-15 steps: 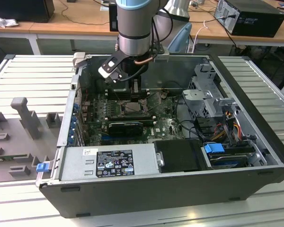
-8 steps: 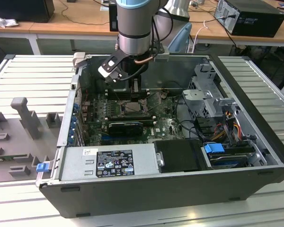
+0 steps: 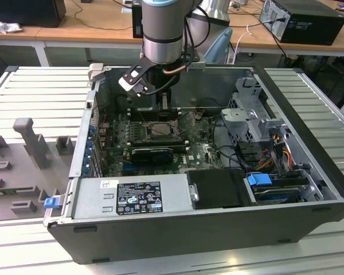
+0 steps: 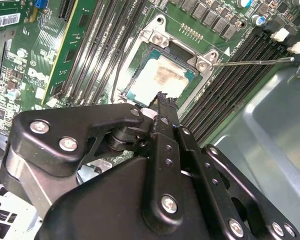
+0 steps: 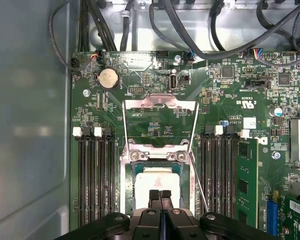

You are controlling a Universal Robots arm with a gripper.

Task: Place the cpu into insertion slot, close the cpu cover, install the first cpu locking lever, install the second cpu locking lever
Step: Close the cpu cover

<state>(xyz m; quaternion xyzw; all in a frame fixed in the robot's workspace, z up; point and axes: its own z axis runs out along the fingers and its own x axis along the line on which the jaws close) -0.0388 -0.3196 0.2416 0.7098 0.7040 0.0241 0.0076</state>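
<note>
The cpu [image 5: 157,181] lies flat in the insertion slot [image 5: 131,170], its silvery top smeared pale, and it shows again in the second wrist view [image 4: 159,76]. The cpu cover [image 5: 160,104] stands swung back from the slot, green board showing through its window. A thin locking lever [image 5: 199,186] sticks out free beside the slot, also seen as a lever [image 4: 252,61]. My gripper [image 5: 160,194] hovers just over the chip's edge, fingertips [image 4: 164,103] pressed together with nothing between them. In the exterior view the gripper [image 3: 162,107] hangs right above the slot [image 3: 155,131].
The open computer case [image 3: 309,172] walls in the board. Memory slots [image 5: 92,175] flank the socket on both sides, and a black card [image 3: 153,154] lies near it. Cables [image 5: 215,35] run along the board's far edge. A drive cage [image 3: 255,123] stands at the exterior view's right.
</note>
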